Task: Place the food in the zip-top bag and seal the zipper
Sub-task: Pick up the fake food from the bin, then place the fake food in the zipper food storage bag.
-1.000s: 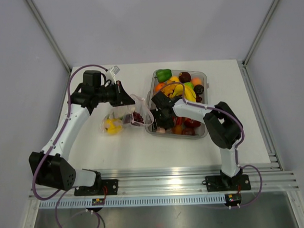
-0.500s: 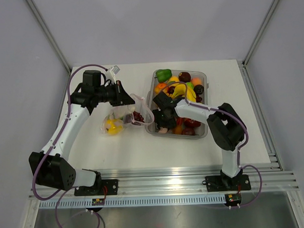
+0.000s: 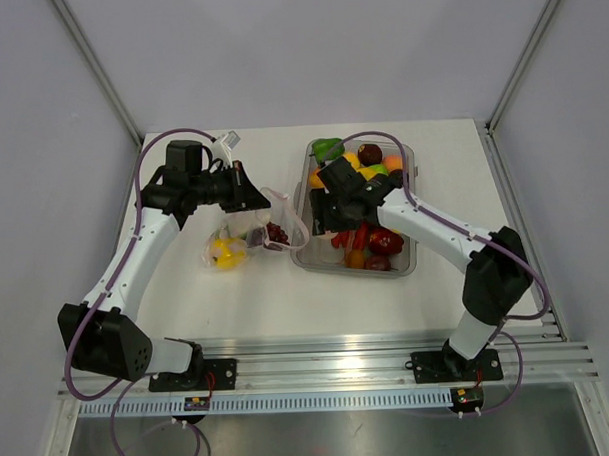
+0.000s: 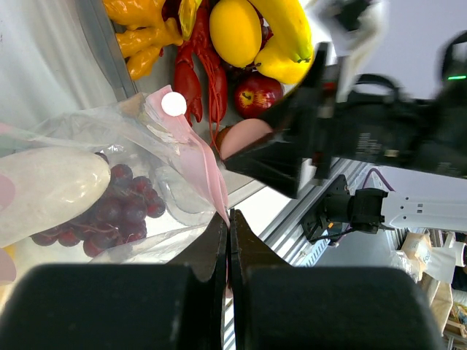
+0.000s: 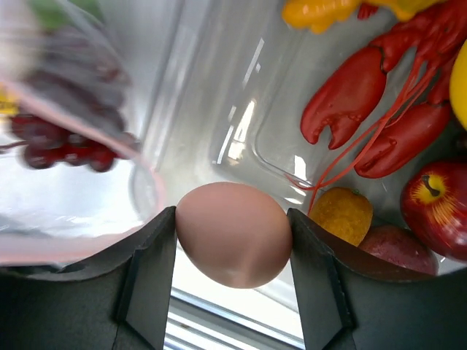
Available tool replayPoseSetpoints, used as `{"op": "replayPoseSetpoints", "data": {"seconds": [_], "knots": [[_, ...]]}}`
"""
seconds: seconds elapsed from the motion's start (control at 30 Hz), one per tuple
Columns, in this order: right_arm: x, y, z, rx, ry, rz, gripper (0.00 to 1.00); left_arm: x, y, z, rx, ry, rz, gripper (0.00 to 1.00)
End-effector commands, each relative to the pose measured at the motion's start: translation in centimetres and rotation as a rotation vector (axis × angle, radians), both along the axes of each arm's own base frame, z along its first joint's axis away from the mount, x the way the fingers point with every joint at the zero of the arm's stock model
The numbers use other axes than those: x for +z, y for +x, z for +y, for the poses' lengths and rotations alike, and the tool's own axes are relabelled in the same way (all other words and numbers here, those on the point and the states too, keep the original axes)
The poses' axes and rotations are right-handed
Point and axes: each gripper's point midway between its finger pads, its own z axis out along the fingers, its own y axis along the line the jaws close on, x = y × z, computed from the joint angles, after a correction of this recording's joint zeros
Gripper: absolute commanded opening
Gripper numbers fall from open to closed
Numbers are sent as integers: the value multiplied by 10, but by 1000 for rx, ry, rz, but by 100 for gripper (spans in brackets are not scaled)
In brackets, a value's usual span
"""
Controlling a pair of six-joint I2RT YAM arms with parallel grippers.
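The zip-top bag (image 3: 253, 235) lies left of the tray, holding purple grapes (image 3: 277, 234) and a yellow piece (image 3: 225, 253). My left gripper (image 3: 261, 196) is shut on the bag's pinkish zipper strip (image 4: 206, 164) and lifts the mouth edge; the strip runs into the closed jaws (image 4: 228, 222). My right gripper (image 5: 233, 219) is shut on a pinkish-brown toy egg (image 5: 233, 244), held above the tray's left edge beside the bag mouth (image 3: 322, 222). The egg also shows in the left wrist view (image 4: 244, 137). A white piece (image 4: 44, 193) lies in the bag.
The grey translucent tray (image 3: 412, 219) holds several toys: a green pepper (image 3: 328, 147), a banana (image 4: 284, 36), a lemon (image 4: 235, 29), a red lobster (image 5: 365, 95) and a red apple (image 5: 438, 204). The aluminium rail (image 3: 329, 367) runs along the near table edge.
My right gripper has risen from low in the tray's near left corner and moved back a little, with the egg in it. The left gripper and the bag have stayed put.
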Motion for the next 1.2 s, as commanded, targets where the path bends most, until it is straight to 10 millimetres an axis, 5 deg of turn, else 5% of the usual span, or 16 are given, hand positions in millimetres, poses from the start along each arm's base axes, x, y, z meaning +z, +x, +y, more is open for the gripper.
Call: {"op": "replayPoseSetpoints", "data": {"seconds": [0.0,0.1,0.23,0.53,0.67,0.73,0.9,1.1,1.17], "knots": [[64,3,5,3,94,-107,41,24,4,-3,-25,-34,-82,0],[96,-2,23,51,207,-117,42,21,5,-4,-26,-37,-70,0],[113,-3,44,93,263,-125,45,24,5,-6,-27,-53,-76,0],[101,0,92,154,313,-75,45,35,0,-10,-48,-99,-87,0],[86,1,100,163,301,-49,72,40,-2,-14,-57,-136,-81,0],[83,-1,101,167,298,-47,89,41,-1,-15,-61,-143,-85,0],[88,0,92,145,286,-75,94,41,1,-16,-60,-149,-79,0],[102,-1,63,79,242,-154,81,38,2,-15,-49,-141,-69,0],[102,3,35,-3,172,-209,71,37,2,-14,-46,-136,-73,0]]}}
